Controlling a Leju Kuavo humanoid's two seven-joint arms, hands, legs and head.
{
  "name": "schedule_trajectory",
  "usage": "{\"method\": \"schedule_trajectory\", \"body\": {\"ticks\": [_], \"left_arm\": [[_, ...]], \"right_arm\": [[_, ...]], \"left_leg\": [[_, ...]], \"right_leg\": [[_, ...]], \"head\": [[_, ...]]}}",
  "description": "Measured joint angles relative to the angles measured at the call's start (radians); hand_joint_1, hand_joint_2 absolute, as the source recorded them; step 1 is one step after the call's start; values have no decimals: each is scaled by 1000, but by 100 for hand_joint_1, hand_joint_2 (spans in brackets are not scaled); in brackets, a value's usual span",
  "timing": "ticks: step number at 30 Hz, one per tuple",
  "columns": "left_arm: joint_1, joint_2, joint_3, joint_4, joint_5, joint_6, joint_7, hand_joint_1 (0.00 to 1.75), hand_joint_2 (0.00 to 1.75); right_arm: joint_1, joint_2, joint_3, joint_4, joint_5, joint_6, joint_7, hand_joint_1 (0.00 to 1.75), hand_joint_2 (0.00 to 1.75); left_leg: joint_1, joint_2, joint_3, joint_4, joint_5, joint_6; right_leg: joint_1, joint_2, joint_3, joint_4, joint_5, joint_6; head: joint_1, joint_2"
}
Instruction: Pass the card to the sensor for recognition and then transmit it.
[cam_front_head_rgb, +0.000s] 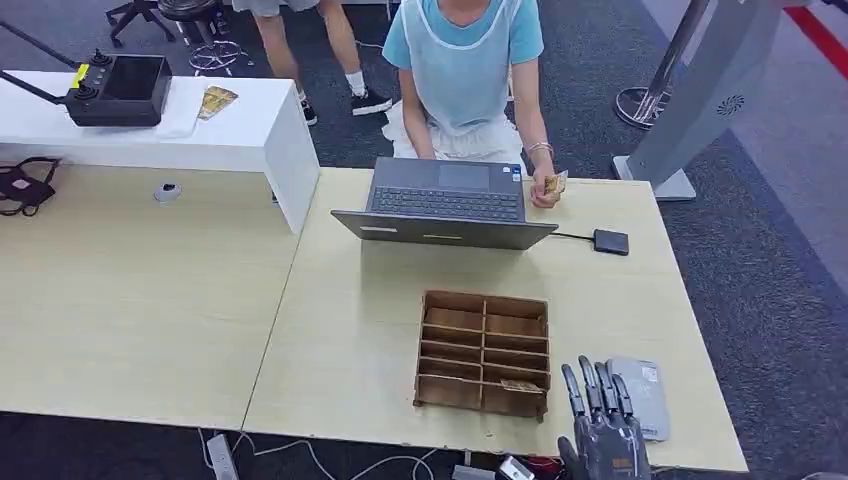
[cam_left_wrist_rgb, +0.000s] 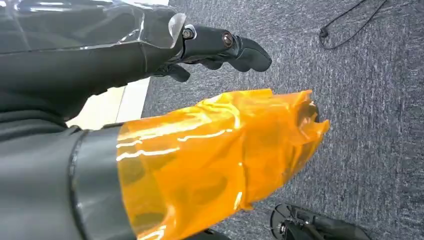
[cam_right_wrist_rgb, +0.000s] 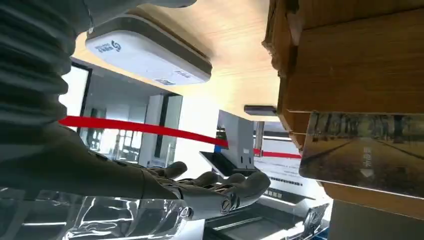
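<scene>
The right robot hand (cam_front_head_rgb: 603, 425) was spread and empty beside the wooden rack (cam_front_head_rgb: 484, 352); it should pinch the protruding card (cam_front_head_rgb: 522, 385) squarely by its edge.

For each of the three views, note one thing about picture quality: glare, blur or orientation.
Head view: evenly lit and sharp, with soft shadows under the laptop. Left wrist view: glare streaks on the orange film beside the left hand; the carpet is slightly blurred. Right wrist view: turned upside down, bright windows washed out, the close card soft, the right hand shiny.
</scene>
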Motion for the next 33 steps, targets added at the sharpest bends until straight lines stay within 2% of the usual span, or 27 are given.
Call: {"method": "schedule_trajectory", "body": {"ticks": [7,14,18,27,33], "left_arm": [[0,0,0,0,0,0,-2,0,0],[0,0,0,0,0,0,-18,0,0],[0,0,2,0,0,0,-23,0,0],[0,0,8,0,0,0,-31,0,0],[0,0,8,0,0,0,-32,0,0]], "right_arm": [[0,0,7,0,0,-9,-8,0,175],[-24,4,8,-6,0,-75,-71,0,175],[-39,6,7,-18,0,-95,-78,0,175],[-45,6,-5,-42,0,-94,-115,0,175],[-45,28,-6,-38,-1,-80,-149,0,175]], "left_leg": [[0,0,0,0,0,0],[0,0,0,0,0,0],[0,0,0,0,0,0],[0,0,0,0,0,0],[0,0,1,0,0,0]], "right_leg": [[0,0,0,0,0,0],[0,1,1,0,0,0],[0,0,1,0,0,0],[0,0,1,0,0,0],[0,1,1,0,0,0]], "head": [[0,0],[0,0],[0,0],[0,0],[0,0]]}}
